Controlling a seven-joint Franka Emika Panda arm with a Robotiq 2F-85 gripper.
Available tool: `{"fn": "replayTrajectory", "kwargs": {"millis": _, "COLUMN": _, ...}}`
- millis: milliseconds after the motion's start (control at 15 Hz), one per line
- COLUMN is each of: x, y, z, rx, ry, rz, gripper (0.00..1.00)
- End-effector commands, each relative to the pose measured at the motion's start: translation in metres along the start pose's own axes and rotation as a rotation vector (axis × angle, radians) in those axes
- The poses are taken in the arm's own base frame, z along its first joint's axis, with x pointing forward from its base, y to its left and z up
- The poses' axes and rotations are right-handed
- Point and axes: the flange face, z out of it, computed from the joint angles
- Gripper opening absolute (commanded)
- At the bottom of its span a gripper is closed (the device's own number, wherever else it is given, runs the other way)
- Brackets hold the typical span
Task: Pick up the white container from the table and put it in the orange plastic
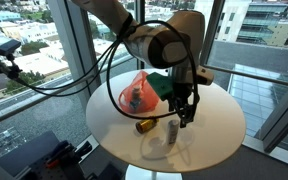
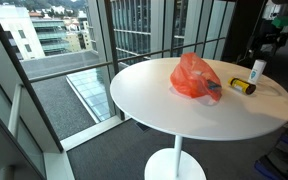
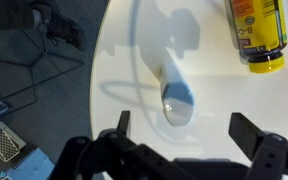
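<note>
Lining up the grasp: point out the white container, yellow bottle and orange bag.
white container (image 3: 174, 95), wrist view, middle of its body.
yellow bottle (image 3: 256, 30), wrist view, on its label.
orange plastic bag (image 2: 192, 77), in an exterior view, on its bulging middle.

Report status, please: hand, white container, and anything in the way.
Hand open, above small white cylindrical container, not gripping. Container upright on round white table, outside crumpled orange plastic bag. Yellow plastic bottle lies beside it, apart.
</note>
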Motion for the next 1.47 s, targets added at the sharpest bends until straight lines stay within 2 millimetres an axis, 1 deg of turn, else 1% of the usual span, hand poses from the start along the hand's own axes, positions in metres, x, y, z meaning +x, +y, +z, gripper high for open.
{"fn": "replayTrajectory", "kwargs": {"millis": 0, "x": -0.001, "y": 0.000, "z": 0.010, "rx": 0.014, "ry": -0.013, "rz": -0.012, "gripper": 1.00}}
{"fn": "replayTrajectory", "kwargs": {"millis": 400, "x": -0.003, "y": 0.001, "z": 0.021, "rx": 0.003, "ry": -0.026, "rz": -0.019, "gripper": 1.00}}
{"fn": "replayTrajectory", "kwargs": {"millis": 467, "x": -0.004, "y": 0.000, "z": 0.022, "rx": 0.001, "ry": -0.028, "rz": -0.021, "gripper": 0.96}}
{"fn": "replayTrajectory", "kwargs": {"millis": 533, "x": -0.005, "y": -0.001, "z": 0.024, "rx": 0.000, "ry": -0.030, "rz": -0.023, "gripper": 0.83}}
{"fn": "replayTrajectory", "kwargs": {"millis": 667, "x": -0.005, "y": -0.001, "z": 0.026, "rx": -0.002, "ry": -0.034, "rz": -0.024, "gripper": 0.77}}
{"fn": "replayTrajectory", "kwargs": {"millis": 733, "x": -0.005, "y": -0.001, "z": 0.027, "rx": -0.003, "ry": -0.036, "rz": -0.024, "gripper": 0.72}}
{"fn": "replayTrajectory", "kwargs": {"millis": 800, "x": -0.005, "y": -0.002, "z": 0.029, "rx": -0.005, "ry": -0.038, "rz": -0.024, "gripper": 0.63}}
{"fn": "replayTrajectory", "kwargs": {"millis": 867, "x": -0.005, "y": -0.002, "z": 0.030, "rx": -0.007, "ry": -0.039, "rz": -0.025, "gripper": 0.64}}
{"fn": "replayTrajectory", "kwargs": {"millis": 933, "x": -0.005, "y": -0.002, "z": 0.032, "rx": -0.009, "ry": -0.042, "rz": -0.025, "gripper": 0.59}}
{"fn": "replayTrajectory", "kwargs": {"millis": 1000, "x": -0.005, "y": -0.002, "z": 0.034, "rx": -0.011, "ry": -0.044, "rz": -0.025, "gripper": 0.44}}
{"fn": "replayTrajectory", "kwargs": {"millis": 1067, "x": -0.005, "y": -0.003, "z": 0.035, "rx": -0.013, "ry": -0.045, "rz": -0.025, "gripper": 0.34}}
{"fn": "replayTrajectory", "kwargs": {"millis": 1133, "x": -0.005, "y": -0.004, "z": 0.036, "rx": -0.014, "ry": -0.047, "rz": -0.026, "gripper": 0.31}}
{"fn": "replayTrajectory", "kwargs": {"millis": 1200, "x": -0.006, "y": -0.005, "z": 0.035, "rx": -0.015, "ry": -0.047, "rz": -0.027, "gripper": 0.25}}
{"fn": "replayTrajectory", "kwargs": {"millis": 1267, "x": -0.006, "y": -0.006, "z": 0.034, "rx": -0.016, "ry": -0.045, "rz": -0.029, "gripper": 0.15}}
{"fn": "replayTrajectory", "kwargs": {"millis": 1333, "x": -0.006, "y": -0.007, "z": 0.031, "rx": -0.017, "ry": -0.044, "rz": -0.032, "gripper": 0.10}}
{"fn": "replayTrajectory", "kwargs": {"millis": 1400, "x": -0.007, "y": -0.009, "z": 0.029, "rx": -0.015, "ry": -0.045, "rz": -0.037, "gripper": 0.12}}
